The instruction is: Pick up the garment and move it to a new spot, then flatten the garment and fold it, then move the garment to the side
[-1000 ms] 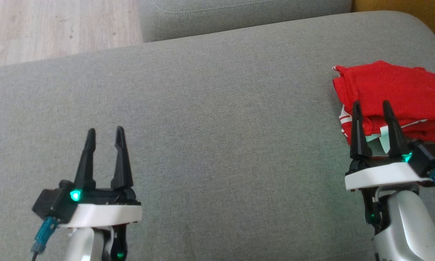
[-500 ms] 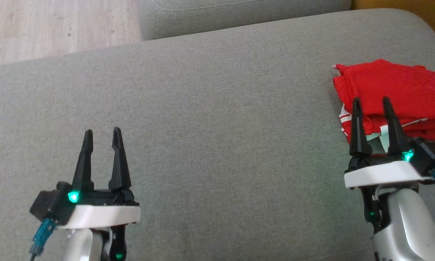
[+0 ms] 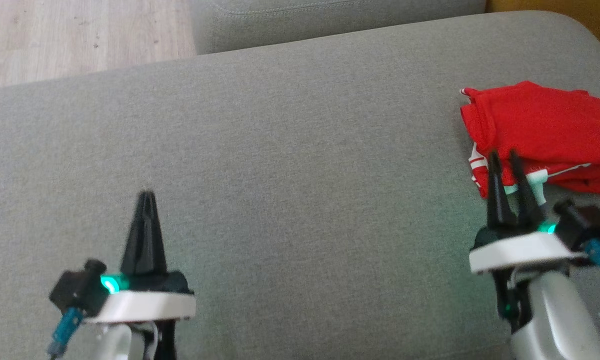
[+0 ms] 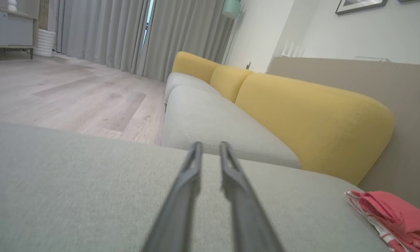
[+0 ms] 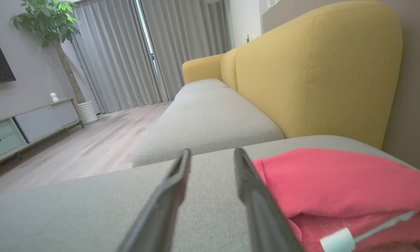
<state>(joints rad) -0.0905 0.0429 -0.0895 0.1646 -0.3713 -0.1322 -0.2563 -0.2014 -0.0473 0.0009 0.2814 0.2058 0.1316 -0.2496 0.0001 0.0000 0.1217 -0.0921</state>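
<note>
The red garment (image 3: 540, 125) with white trim lies folded at the far right of the grey sofa seat (image 3: 300, 150); it also shows as a red bundle (image 4: 388, 210) and a red fold (image 5: 336, 178). My right gripper (image 3: 504, 156) hovers at the garment's near left corner, its fingers narrowly open with nothing between them. In the right wrist view the gripper (image 5: 211, 152) points past the cloth's left edge. My left gripper (image 3: 147, 196) sits low at the left over bare cushion, its fingers drawn almost together and empty. The left wrist view still shows a thin gap at that gripper (image 4: 210, 144).
A second grey cushion (image 3: 330, 20) adjoins the far edge, with wooden floor (image 3: 80, 35) to its left. A yellow backrest (image 5: 318, 70) rises behind the garment on the right. A cabinet (image 5: 28, 122) and plant (image 5: 49, 21) stand across the room.
Both grippers have narrowed their fingers, the left nearly to touching. Both have pulled back slightly toward me. The garment has not moved.
</note>
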